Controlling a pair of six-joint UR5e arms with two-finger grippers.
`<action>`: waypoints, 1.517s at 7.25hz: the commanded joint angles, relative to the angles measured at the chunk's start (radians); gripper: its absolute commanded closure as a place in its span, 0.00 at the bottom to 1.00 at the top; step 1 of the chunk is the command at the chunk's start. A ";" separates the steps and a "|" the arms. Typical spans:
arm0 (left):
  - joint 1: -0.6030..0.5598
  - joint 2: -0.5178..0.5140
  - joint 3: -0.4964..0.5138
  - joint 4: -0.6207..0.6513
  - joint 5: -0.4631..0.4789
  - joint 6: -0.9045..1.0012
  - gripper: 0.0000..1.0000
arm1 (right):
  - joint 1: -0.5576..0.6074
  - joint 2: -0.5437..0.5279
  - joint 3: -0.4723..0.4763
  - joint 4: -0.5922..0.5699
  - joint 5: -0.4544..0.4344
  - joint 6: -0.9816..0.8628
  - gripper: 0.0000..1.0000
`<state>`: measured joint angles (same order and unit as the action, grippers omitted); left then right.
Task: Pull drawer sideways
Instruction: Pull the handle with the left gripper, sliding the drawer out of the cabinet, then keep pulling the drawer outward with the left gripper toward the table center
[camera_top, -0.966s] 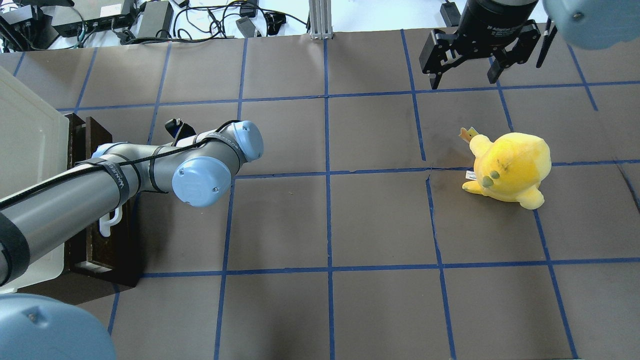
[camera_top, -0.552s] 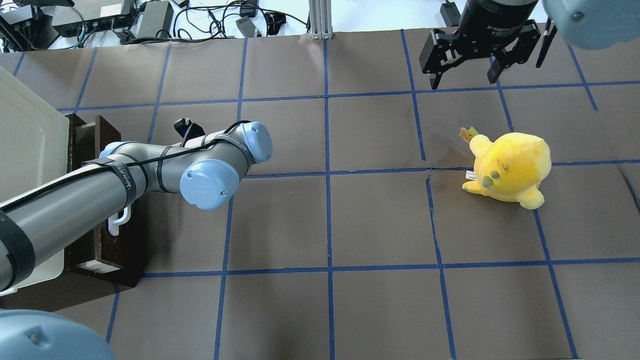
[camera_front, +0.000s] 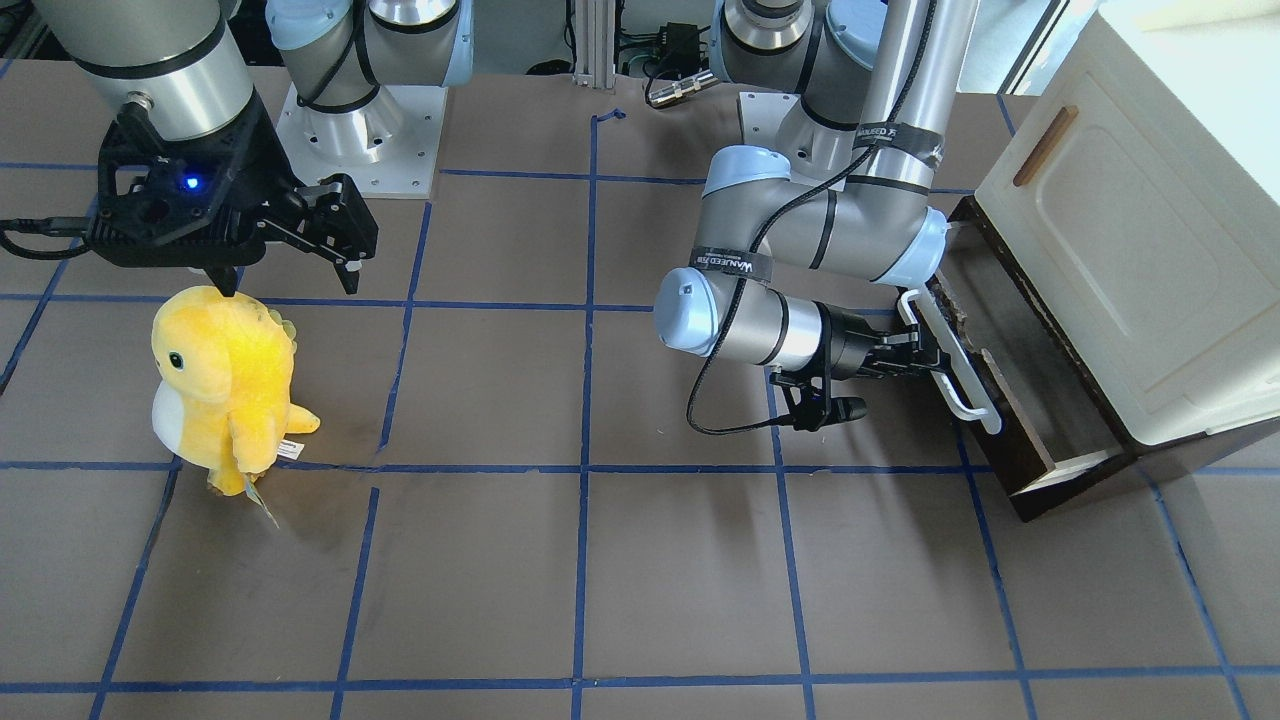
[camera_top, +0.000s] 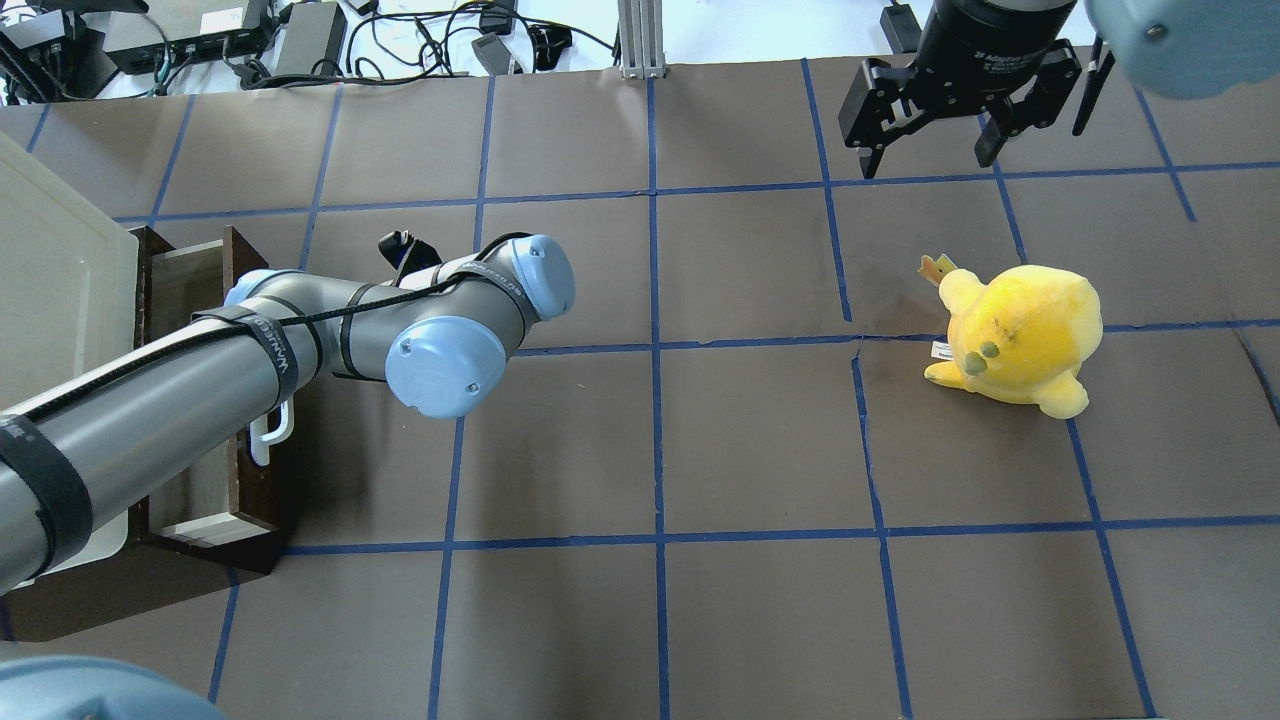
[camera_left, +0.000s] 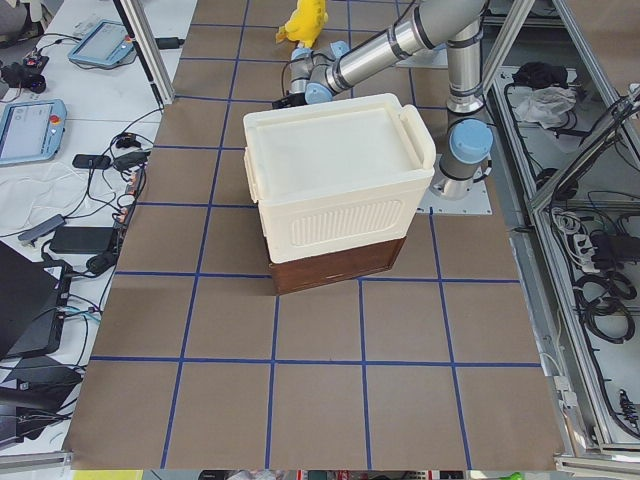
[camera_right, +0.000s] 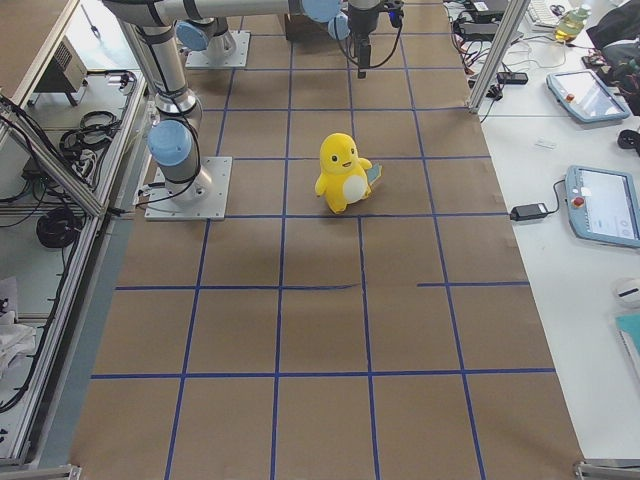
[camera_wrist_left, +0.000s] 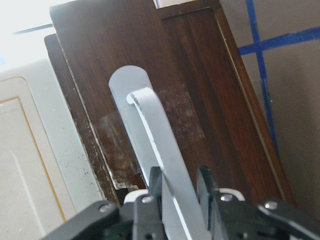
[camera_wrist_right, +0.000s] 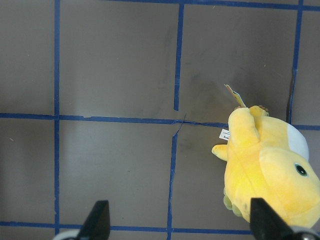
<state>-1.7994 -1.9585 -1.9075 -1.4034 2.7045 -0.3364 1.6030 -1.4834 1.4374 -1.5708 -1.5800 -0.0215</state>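
Drawer handle pinched btwn left fingers.

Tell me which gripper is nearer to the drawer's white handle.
Left. The left gripper has its fingers shut on the white handle; the right gripper hangs open across the table, by the yellow plush toy.

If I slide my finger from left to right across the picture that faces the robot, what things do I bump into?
yellow plush toy → left gripper → drawer → cream cabinet
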 joint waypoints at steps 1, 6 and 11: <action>-0.015 0.000 0.011 -0.002 -0.018 0.004 0.66 | 0.000 0.000 0.000 0.000 0.000 0.000 0.00; -0.038 -0.004 0.031 -0.014 -0.034 0.005 0.64 | 0.000 0.000 0.000 0.000 0.000 0.000 0.00; -0.006 -0.011 0.031 -0.012 -0.023 0.019 0.44 | 0.000 0.000 0.000 0.000 0.000 -0.002 0.00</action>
<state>-1.8247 -1.9641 -1.8739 -1.4129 2.6826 -0.3144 1.6030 -1.4834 1.4373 -1.5708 -1.5800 -0.0224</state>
